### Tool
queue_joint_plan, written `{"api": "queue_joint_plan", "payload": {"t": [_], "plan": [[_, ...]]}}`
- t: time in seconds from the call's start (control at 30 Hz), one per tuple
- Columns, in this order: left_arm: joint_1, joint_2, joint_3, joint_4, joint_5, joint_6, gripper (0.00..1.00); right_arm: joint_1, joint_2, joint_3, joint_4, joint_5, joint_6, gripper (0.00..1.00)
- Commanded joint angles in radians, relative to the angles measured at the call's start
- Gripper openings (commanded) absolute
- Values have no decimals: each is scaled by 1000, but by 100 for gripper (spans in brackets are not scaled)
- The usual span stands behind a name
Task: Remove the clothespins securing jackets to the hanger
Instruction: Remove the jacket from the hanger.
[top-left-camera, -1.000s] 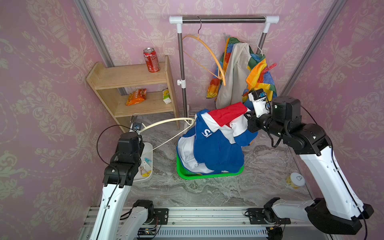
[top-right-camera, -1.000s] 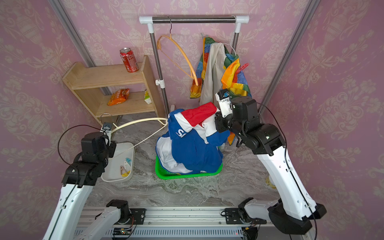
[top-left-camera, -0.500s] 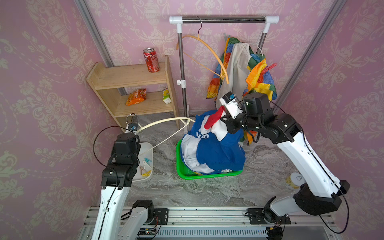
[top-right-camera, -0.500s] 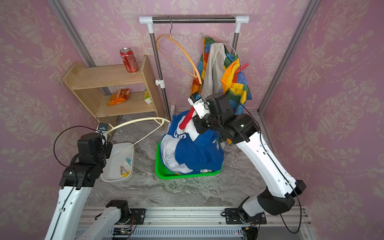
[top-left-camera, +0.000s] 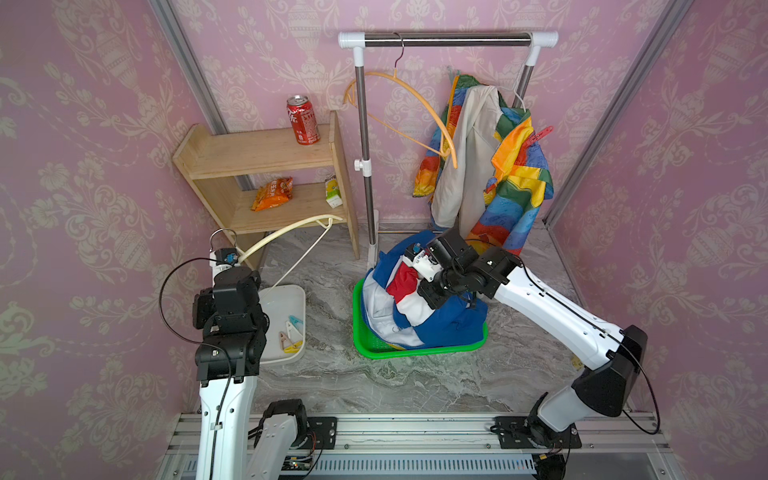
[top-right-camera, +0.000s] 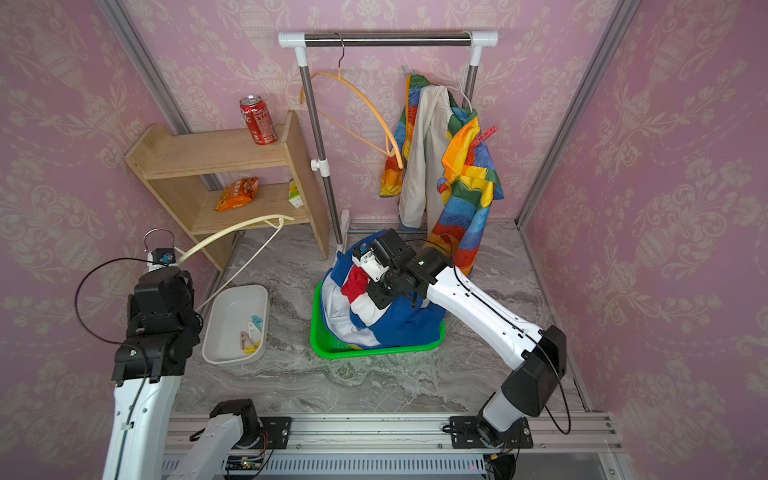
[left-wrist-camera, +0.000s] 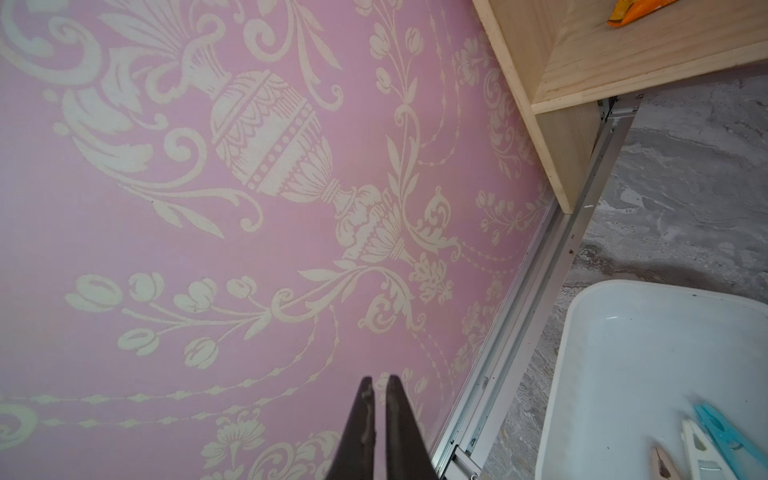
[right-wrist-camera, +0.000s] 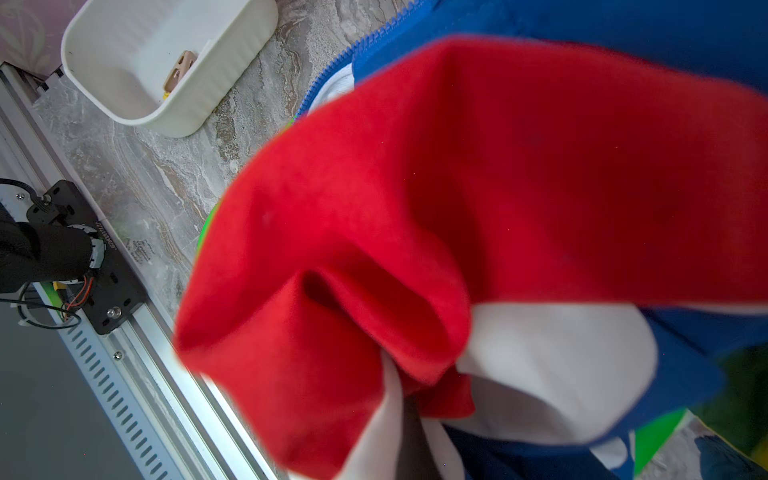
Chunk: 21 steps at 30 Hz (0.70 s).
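Over the green basket (top-left-camera: 415, 353), mid-bench toward the back edge: right hand (top-left-camera: 411, 270) is clamped shut on a bunched red-and-white fold of the blue-red-white jacket (top-left-camera: 449, 320), with most of the garment already heaped in the basket. To finish well, I'd go lower before letting go, open fully, then lift straight up so no fabric snags a finger or trails over the rim. Left hand (top-left-camera: 226, 257), near the bench's left edge, is closed, apparently pinching the neck of the bare cream hanger (top-left-camera: 286, 230). Pulled clothespins (top-left-camera: 291, 332) lie in the white tray (top-left-camera: 280, 301) just beside it. One red clothespin (top-left-camera: 539, 136) is clipped on the rainbow jacket (top-left-camera: 515, 178) hanging from the rail (top-left-camera: 449, 40). Likely next.
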Motion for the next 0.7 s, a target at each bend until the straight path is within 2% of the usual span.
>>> {"api": "queue_joint_plan", "payload": {"t": [0.0,0.3,0.53,0.67], "plan": [[8,3,14,51,-3,-45,0,0,107,-35,93,-32,31,0],[7,-43,61,63,-4,10,0,1,334,-115,280,-19,130,0],[8,-52,100,54,22,18,0,17,541,-152,343,-66,213,0],[7,-33,139,34,55,27,0,32,517,-190,370,-59,248,0]]}}
